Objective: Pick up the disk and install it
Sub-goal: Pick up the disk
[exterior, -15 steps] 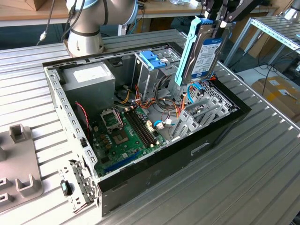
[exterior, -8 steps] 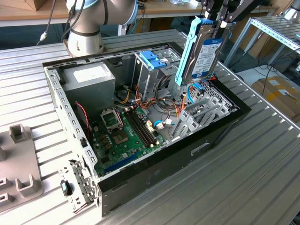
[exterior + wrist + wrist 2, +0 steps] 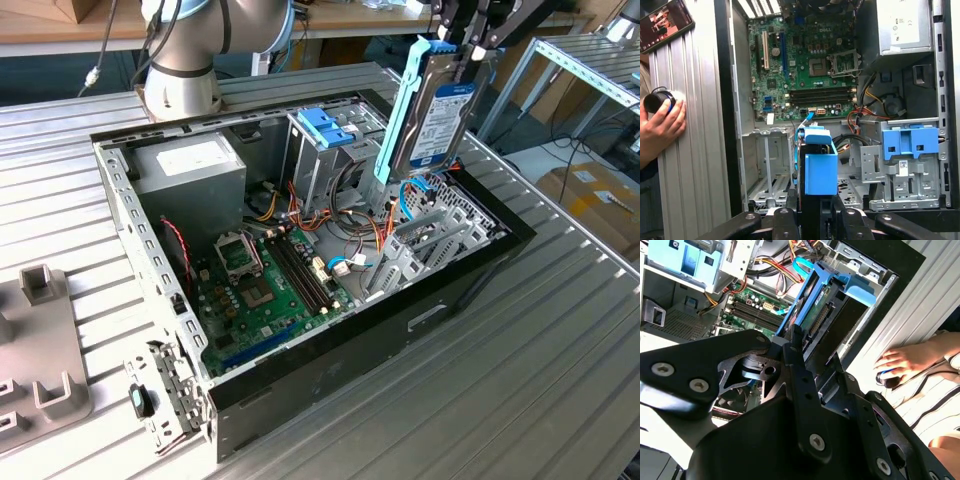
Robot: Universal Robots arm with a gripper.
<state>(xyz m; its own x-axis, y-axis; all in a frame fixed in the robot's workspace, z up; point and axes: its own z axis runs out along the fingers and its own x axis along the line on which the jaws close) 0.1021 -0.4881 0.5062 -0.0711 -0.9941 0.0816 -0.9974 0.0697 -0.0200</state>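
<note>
holding the disk [image 3: 440,115] upright in the air, the tool [image 3: 468,58] is clamped on the disk's upper end, one black finger on each flat face. in the exterior view the disk hangs over the exterior view's right end of an open computer case [image 3: 350,372], its labelled silver face towards the camera and its light blue carrier rail running down the edge nearer the exterior view's left. its lower end is just above the cables and metal bays there; it is not seated in any bay.

the case lies on its side on a ribbed metal tabletop [image 3: 560,380]. inside it are a green motherboard [image 3: 260,290], a grey power supply [image 3: 190,165] and a tall metal drive cage [image 3: 320,170] topped by a blue bracket [image 3: 325,125]. the cage stands beside the disk, apart from it. the base of the robot arm [image 3: 185,50] rises behind the case.

in the first wrist view the disk [image 3: 820,165] appears end-on beyond the tool [image 3: 817,217], between an empty metal bay [image 3: 767,165] and the drive cage. a person's hand [image 3: 660,125] rests on a round black object [image 3: 655,100] on the tabletop outside the case wall, near a phone [image 3: 665,22].

in the second wrist view the disk [image 3: 817,315] extends away from the tool [image 3: 812,352] towards the case interior.
</note>
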